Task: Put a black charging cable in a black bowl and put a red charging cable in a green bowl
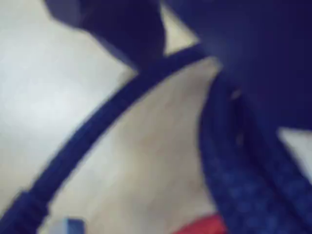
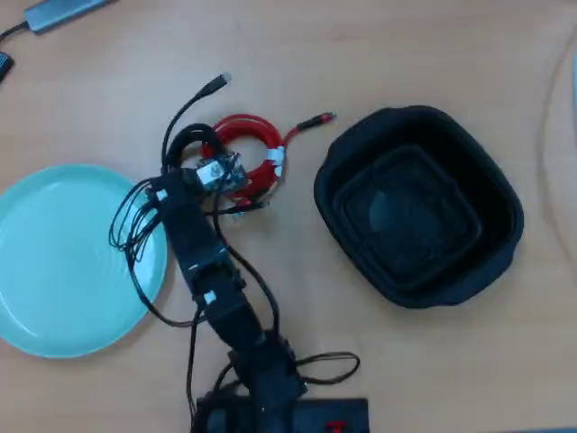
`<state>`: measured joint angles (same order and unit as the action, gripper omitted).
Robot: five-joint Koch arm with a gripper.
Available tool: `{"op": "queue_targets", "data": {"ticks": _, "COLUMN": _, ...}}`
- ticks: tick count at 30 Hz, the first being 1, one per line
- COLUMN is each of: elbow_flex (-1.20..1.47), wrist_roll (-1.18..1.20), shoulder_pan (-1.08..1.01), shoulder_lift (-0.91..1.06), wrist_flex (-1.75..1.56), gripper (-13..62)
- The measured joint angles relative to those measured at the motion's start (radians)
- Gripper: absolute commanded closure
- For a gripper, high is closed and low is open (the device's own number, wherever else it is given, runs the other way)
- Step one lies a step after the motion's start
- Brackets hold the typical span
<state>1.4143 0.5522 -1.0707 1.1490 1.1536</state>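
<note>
- While the arm reaches across the middle of the table (image 2: 433, 54), the green bowl (image 2: 63, 262) sits empty at the left edge in the overhead view.
- Next along, the gripper (image 2: 212, 171) hovers over the black charging cable (image 2: 185, 122), its plug pointing toward the far edge; jaws are spread open.
- Touching it, the red charging cable (image 2: 257, 135) lies coiled.
- The black bowl (image 2: 419, 207) waits empty toward the right edge.
- Wrist view: blurred dark cord (image 1: 92, 126), a red sliver (image 1: 202, 226).
</note>
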Motion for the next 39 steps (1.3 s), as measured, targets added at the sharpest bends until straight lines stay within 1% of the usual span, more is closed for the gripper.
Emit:
{"op": "queue_targets", "data": {"ticks": 3, "elbow_flex": 0.000, "wrist_roll": 0.000, "shoulder_pan": 0.000, "shoulder_lift": -0.005, "wrist_flex": 0.000, "gripper": 9.6}}
{"op": "queue_targets", "data": {"ticks": 5, "elbow_flex": -0.002, "wrist_roll": 0.002, "shoulder_pan": 0.000, "shoulder_lift": -0.009, "wrist_flex": 0.000, "gripper": 15.9}}
{"op": "queue_targets", "data": {"ticks": 7, "elbow_flex": -0.002, "wrist_roll": 0.002, "shoulder_pan": 0.000, "shoulder_lift": -0.009, "wrist_flex": 0.000, "gripper": 26.1}}
{"op": "queue_targets", "data": {"ticks": 12, "elbow_flex": -0.003, "wrist_roll": 0.003, "shoulder_pan": -0.003, "shoulder_lift": -0.011, "wrist_flex": -0.003, "gripper": 57.3}}
{"op": "queue_targets", "data": {"ticks": 13, "elbow_flex": -0.003, "wrist_roll": 0.002, "shoulder_pan": -0.005, "shoulder_lift": -0.011, "wrist_flex": -0.005, "gripper": 58.8}}
{"op": "queue_targets", "data": {"ticks": 15, "elbow_flex": -0.005, "wrist_roll": 0.002, "shoulder_pan": -0.006, "shoulder_lift": -0.011, "wrist_flex": -0.008, "gripper": 55.1}}
{"op": "queue_targets", "data": {"ticks": 28, "elbow_flex": -0.006, "wrist_roll": 0.002, "shoulder_pan": -0.008, "shoulder_lift": 0.002, "wrist_flex": -0.006, "gripper": 55.7}}
{"op": "queue_targets", "data": {"ticks": 31, "elbow_flex": -0.003, "wrist_roll": 0.000, "shoulder_pan": -0.005, "shoulder_lift": 0.075, "wrist_flex": -0.005, "gripper": 55.7}}
{"op": "queue_targets", "data": {"ticks": 39, "elbow_flex": 0.002, "wrist_roll": 0.002, "shoulder_pan": -0.008, "shoulder_lift": 0.382, "wrist_flex": 0.057, "gripper": 55.6}}
